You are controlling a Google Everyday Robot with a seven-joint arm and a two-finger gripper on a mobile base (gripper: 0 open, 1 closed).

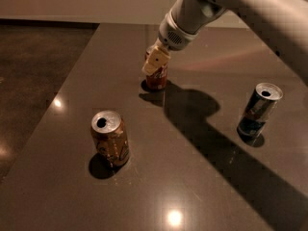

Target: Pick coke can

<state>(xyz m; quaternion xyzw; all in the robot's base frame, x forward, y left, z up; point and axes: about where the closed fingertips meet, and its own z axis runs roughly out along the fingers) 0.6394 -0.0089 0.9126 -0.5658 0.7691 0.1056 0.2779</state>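
The coke can (158, 80) stands upright on the dark table (202, 182), toward the far middle. Its red lower body with white lettering shows; its top is partly hidden behind my gripper. My gripper (155, 61) comes down from the upper right on a white arm and sits right over the can's upper part, with a cream-coloured pad facing the camera. The arm's shadow runs across the table to the lower right.
An orange-brown can (110, 138) stands at the near left of the table. A slimmer blue-and-silver can (259, 109) stands at the right. The table's left edge drops to a dark floor (33, 71). A pale wall runs along the back.
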